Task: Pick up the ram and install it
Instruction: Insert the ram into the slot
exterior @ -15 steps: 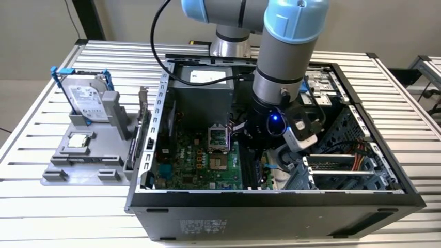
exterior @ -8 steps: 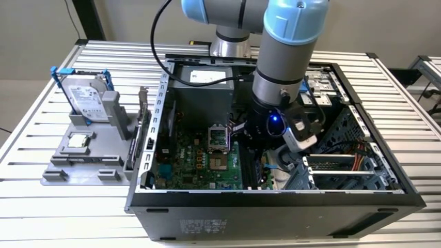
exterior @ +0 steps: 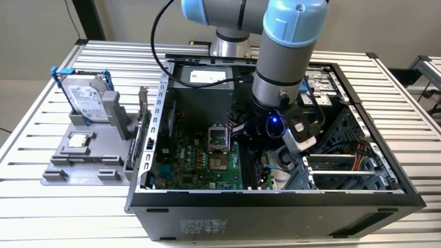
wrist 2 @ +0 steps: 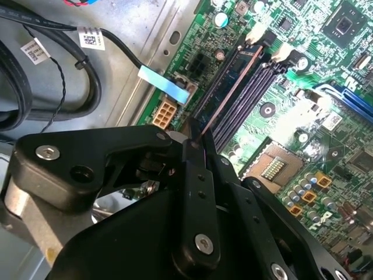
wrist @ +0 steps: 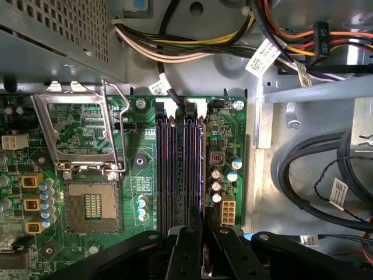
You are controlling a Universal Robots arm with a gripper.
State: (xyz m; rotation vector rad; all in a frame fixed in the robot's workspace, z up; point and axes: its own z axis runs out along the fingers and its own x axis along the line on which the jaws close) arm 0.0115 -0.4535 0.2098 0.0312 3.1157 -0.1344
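Note:
In the second wrist view the ram (wrist 2: 228,92) shows edge-on as a thin dark stick with a brownish edge, and my gripper (wrist 2: 195,143) is shut on its near end. It runs along the black memory slots (wrist 2: 247,93), over the slot nearest the board's edge. Whether it sits in the slot or hangs just above it, I cannot tell. In the first wrist view my gripper (wrist: 201,233) stands at the near end of the memory slots (wrist: 180,169). The exterior view has the arm reaching down into the open computer case, gripper (exterior: 256,160) low over the motherboard (exterior: 200,160).
An open processor socket (wrist: 92,204) with its lever up lies beside the slots. Thick black cables (wrist: 309,175) and a wire bundle (wrist: 192,49) run close by. Case walls (exterior: 276,206) hem in the arm. A hard drive (exterior: 88,101) and a processor chip (exterior: 79,139) rest on a grey holder at the exterior view's left.

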